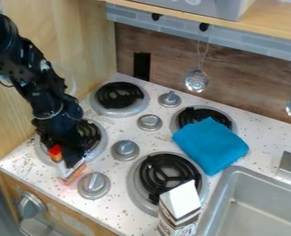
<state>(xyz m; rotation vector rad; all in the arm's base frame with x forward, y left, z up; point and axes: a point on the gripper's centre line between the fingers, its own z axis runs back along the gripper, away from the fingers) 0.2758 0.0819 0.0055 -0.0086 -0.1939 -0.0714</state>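
The black gripper (pixel 69 154) hangs low over the front left burner (pixel 95 152) of the stove top. Right against it is a small item with a red-orange part (pixel 55 151) and a whitish, orange-tinged lower part (pixel 72 171), partly hidden by the gripper; whether it is held, I cannot tell. A folded blue cloth (pixel 211 145) covers part of the back right burner (pixel 189 116). At the front right burner's (pixel 136 182) near edge stands a white and brown carton (pixel 180 203).
Several grey knobs stand between the burners, one (pixel 94 185) just right of the whitish item. The back left burner (pixel 119 95) is near the wooden side wall (pixel 90 46). A metal sink (pixel 255 203) lies at right; a slotted ladle (pixel 196 80) hangs on the back wall.
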